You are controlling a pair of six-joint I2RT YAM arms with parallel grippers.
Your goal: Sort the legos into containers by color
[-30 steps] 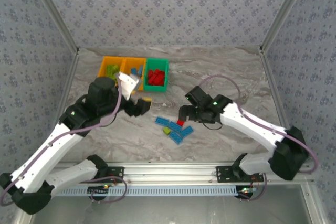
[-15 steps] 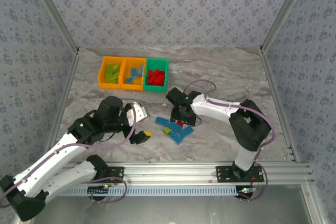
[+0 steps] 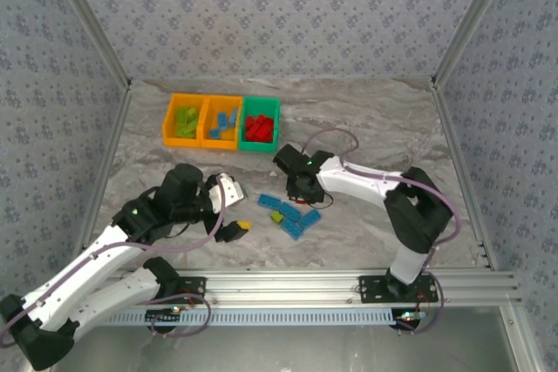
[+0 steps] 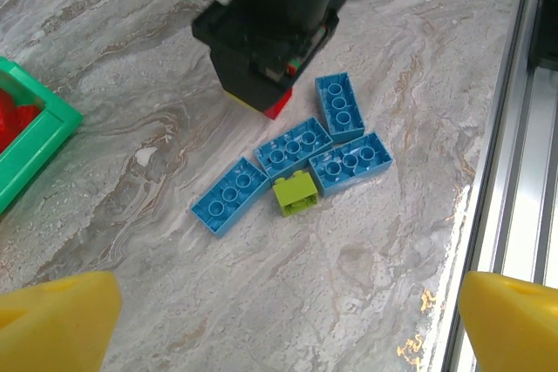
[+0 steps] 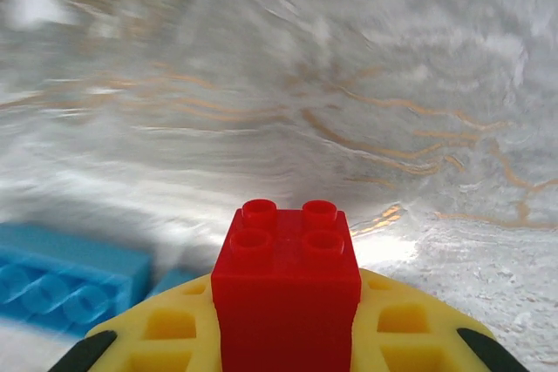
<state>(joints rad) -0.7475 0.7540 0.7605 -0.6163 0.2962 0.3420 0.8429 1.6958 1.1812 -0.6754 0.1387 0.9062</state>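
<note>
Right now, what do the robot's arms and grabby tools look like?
The left arm and right arm have long white plastic shells joined by chunky black joints. Thin purplish cables loop along them. The left tool and right tool are black with bright yellow fingertips.

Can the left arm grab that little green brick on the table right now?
Probably yes. The left gripper is open, facing the green brick, whose top is bare. Blue bricks crowd it, though.
</note>
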